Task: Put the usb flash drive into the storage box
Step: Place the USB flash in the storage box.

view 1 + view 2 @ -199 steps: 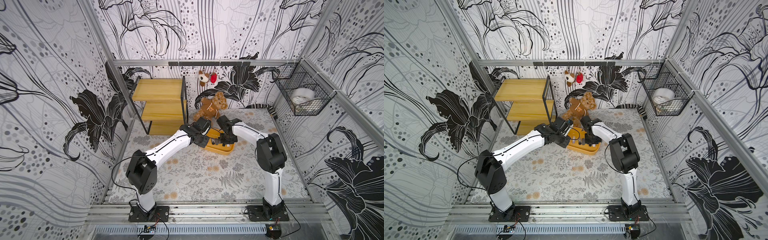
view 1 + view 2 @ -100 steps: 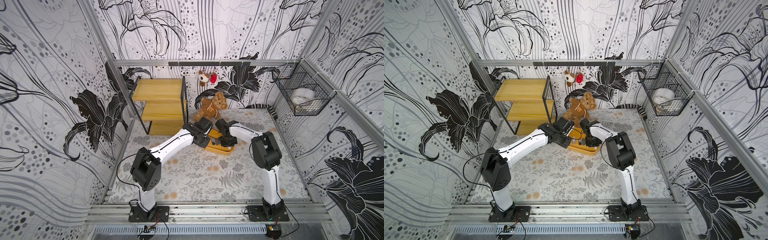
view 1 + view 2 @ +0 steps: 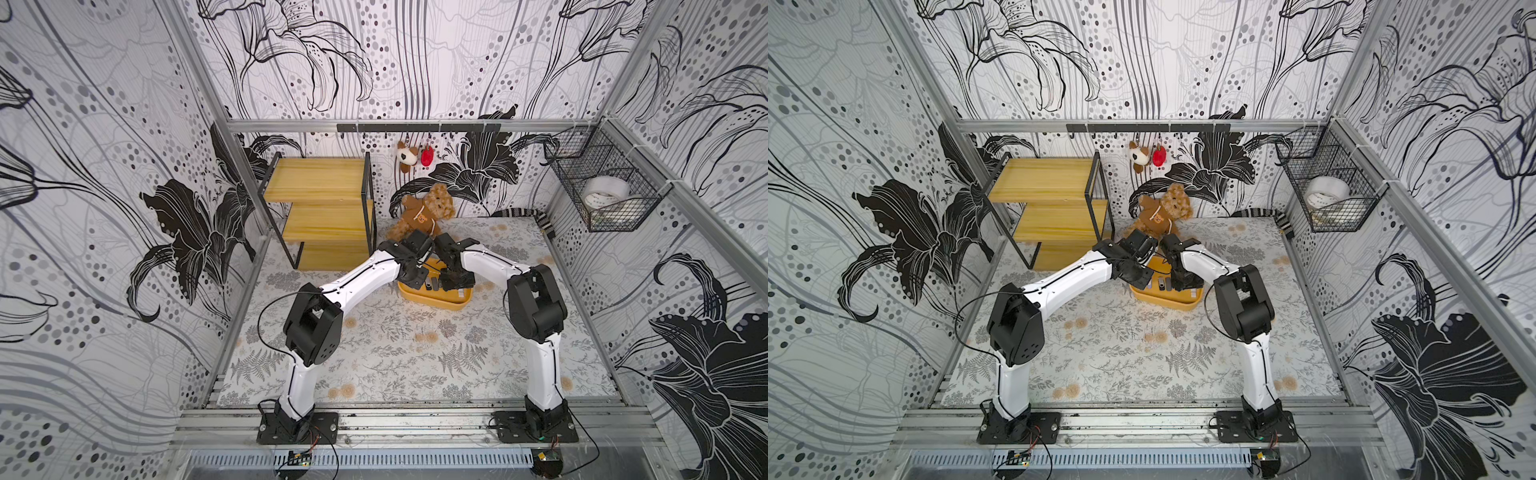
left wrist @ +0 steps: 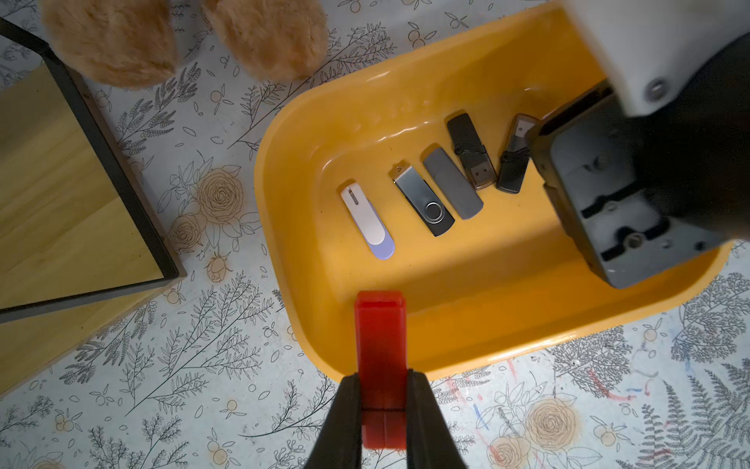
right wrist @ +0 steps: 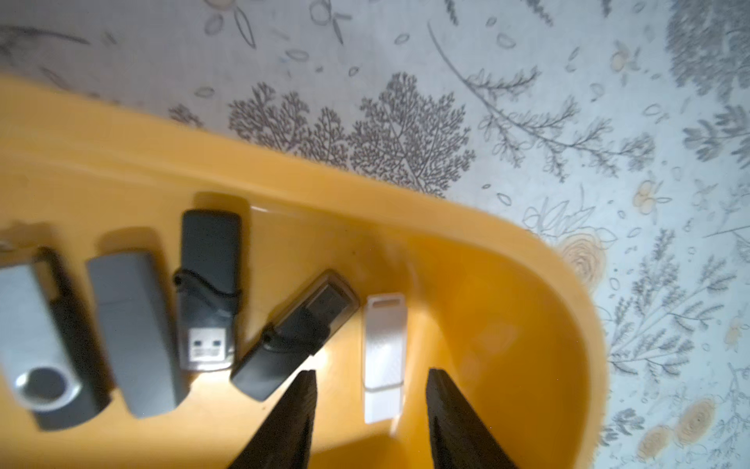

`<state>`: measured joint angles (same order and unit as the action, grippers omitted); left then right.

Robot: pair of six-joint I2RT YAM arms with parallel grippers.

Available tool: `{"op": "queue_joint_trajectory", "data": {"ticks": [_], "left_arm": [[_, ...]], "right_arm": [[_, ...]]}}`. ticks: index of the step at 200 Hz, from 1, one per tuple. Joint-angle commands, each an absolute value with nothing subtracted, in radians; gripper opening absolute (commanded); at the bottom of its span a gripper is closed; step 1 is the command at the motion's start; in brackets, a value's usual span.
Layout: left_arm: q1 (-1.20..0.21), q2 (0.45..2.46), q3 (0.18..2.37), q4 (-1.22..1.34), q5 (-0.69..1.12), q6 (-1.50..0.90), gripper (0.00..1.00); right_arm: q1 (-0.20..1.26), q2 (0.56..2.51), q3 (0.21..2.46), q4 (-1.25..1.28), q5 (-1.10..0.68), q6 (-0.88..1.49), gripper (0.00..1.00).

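The yellow storage box (image 3: 440,306) (image 3: 1173,305) sits mid-table in front of the teddy bear, and both arms reach over it. My left gripper (image 4: 381,379) is shut on a red usb flash drive (image 4: 379,341), held above the box's rim (image 4: 284,227). My right gripper (image 5: 369,371) is open low inside the box (image 5: 365,195), its jaws either side of a white drive (image 5: 383,353) lying free on the floor. Several more drives lie in a row there: white-lilac (image 4: 367,219), black-silver swivel (image 4: 424,201), grey (image 4: 452,182).
A brown teddy bear (image 3: 428,210) sits just behind the box. A wooden shelf rack (image 3: 320,208) stands at the back left. A black wire basket (image 3: 602,195) with a tape roll hangs on the right wall. Small toys (image 3: 409,156) hang from the back rail.
My right gripper has dropped lower into the box and opened, letting go of the white drive. The left arm has shifted slightly, still gripping the red drive.
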<state>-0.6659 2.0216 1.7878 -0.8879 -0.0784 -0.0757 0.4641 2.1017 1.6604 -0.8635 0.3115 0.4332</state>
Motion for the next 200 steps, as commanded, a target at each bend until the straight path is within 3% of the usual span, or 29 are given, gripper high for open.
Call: {"op": "queue_joint_trajectory", "data": {"ticks": [1,46,112,200], "left_arm": [[-0.659,2.037,1.816,-0.885,-0.093,-0.094,0.0],[-0.651,2.073,1.845,-0.879,-0.089,-0.112,0.0],[-0.65,2.186,1.933,-0.892,-0.133,-0.158,0.0],[-0.649,2.293,1.995,-0.921,-0.253,-0.22,0.0]], "right_arm": [[0.463,1.999,1.668,-0.852,0.311,0.466,0.5],[0.45,1.936,1.715,-0.922,0.38,0.464,0.51],[0.347,1.781,1.499,-0.87,0.348,0.503,0.54],[0.287,1.74,1.413,-0.83,0.3,0.476,0.55]]}}
